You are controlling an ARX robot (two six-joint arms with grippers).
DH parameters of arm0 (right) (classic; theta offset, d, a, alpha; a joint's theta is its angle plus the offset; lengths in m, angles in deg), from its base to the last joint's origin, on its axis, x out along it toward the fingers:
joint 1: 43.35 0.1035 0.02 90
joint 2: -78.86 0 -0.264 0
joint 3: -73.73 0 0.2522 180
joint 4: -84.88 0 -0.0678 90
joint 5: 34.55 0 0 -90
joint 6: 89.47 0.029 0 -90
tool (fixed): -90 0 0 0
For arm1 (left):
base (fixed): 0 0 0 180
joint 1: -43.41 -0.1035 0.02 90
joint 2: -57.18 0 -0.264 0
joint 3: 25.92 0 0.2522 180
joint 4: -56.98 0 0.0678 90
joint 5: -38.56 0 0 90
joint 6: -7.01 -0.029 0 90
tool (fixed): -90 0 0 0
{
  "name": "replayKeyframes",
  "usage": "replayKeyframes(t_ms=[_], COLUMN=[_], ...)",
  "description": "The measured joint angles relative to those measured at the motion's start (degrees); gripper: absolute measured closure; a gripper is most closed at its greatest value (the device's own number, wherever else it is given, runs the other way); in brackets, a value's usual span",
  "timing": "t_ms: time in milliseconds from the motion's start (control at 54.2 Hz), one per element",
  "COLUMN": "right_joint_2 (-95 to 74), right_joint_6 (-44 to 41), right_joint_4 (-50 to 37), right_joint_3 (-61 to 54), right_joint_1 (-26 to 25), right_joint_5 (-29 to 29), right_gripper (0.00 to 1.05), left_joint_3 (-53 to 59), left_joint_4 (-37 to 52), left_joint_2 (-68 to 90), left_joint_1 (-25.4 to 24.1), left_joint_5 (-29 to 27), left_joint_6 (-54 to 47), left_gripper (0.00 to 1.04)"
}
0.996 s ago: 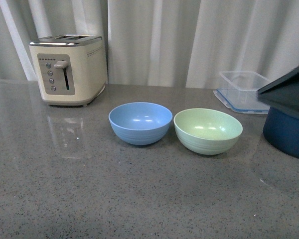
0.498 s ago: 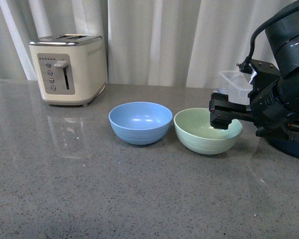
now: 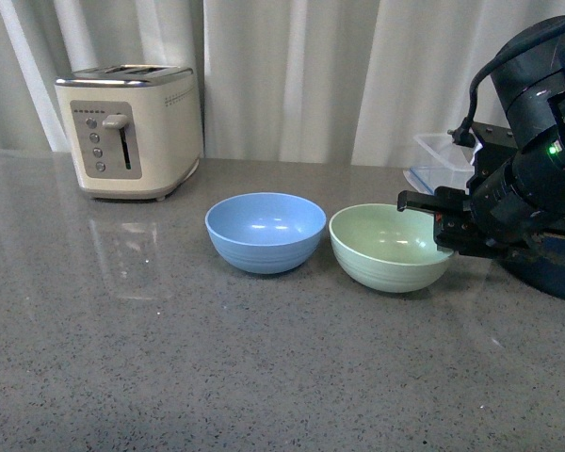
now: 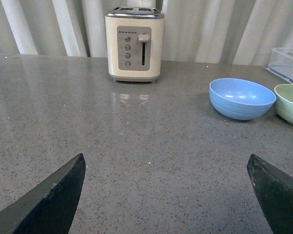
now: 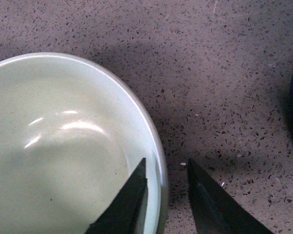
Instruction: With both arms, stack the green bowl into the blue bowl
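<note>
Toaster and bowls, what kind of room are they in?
Most likely a kitchen counter, perhaps a staged one: a cream two-slot toaster, a blue bowl and a green bowl sit on a speckled grey countertop, with white curtains behind.

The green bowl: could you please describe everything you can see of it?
The green bowl is pale mint, round and glossy, plastic-looking, with faint ribbed rings around its lower outside. It stands upright and empty on the grey speckled counter, close to the right of the blue bowl; I cannot tell whether they touch. The right claw straddles its rim on the side away from the blue bowl. The claw is open, one finger inside and one outside, not visibly pinching the rim.
</note>
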Motion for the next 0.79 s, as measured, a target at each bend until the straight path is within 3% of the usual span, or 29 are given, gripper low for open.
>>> replayKeyframes(t_ms=[166,516,793], right_joint_2=[-0.1,4.6,4.9], right_joint_6=[0.0,-1.6,-0.9], right_joint_4=[0.5,4.2,8.0], right_joint_3=[0.4,4.4,15.6], right_joint_1=[-0.2,-0.5,6.3], right_joint_5=[0.2,0.2,-0.1], right_gripper=[1.04,1.04,1.04], left_joint_3=[0.0,0.0,0.0], left_joint_4=[0.0,0.0,0.0], left_joint_2=[0.0,0.0,0.0], left_joint_1=[0.0,0.0,0.0], left_joint_5=[0.0,0.0,0.0], left_joint_6=[0.0,0.0,0.0], left_gripper=[0.07,0.07,0.07])
